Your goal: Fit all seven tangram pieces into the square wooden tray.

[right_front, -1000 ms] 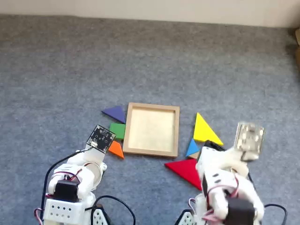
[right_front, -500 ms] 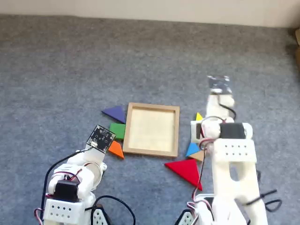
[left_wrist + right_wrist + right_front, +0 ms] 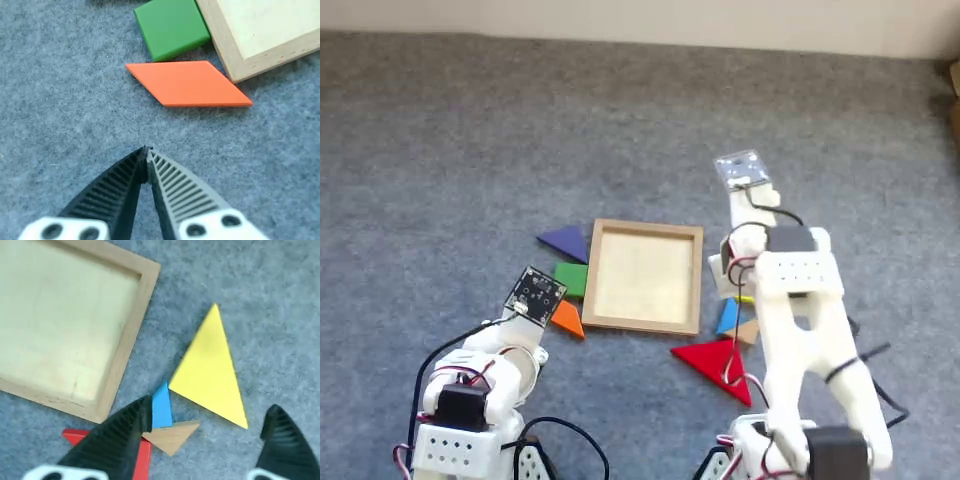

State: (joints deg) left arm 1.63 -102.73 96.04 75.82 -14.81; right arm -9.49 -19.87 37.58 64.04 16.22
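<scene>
Judged as barely begun. Inside the square wooden tray (image 3: 645, 227), only a bare floor, with all seven pieces outside on the grey carpet. Along one side of the tray: purple triangle (image 3: 566, 241), green square (image 3: 572, 277) right against the rim, orange parallelogram (image 3: 566, 318) by the corner nearer the robot. Along the opposite side: yellow triangle (image 3: 210, 370) a little apart from the rim, blue triangle (image 3: 728, 316) and small tan triangle (image 3: 748, 331) packed together just beside the tray's corner, big red triangle (image 3: 715, 362) close against those two. Left to do, then: every one of the seven placements.

Right gripper (image 3: 210, 410) spread wide, hanging over the yellow triangle beside the tray, holding nothing. Left gripper (image 3: 146, 155) pressed together and empty, near the orange parallelogram, just off the tray's corner.

For moving: a raised rim all around the tray, so probably necessary to lift pieces over it rather than slide them. Plenty of open carpet beyond the tray's far edge. Little room at the blue, tan and red cluster; easy to disturb neighbours there.
</scene>
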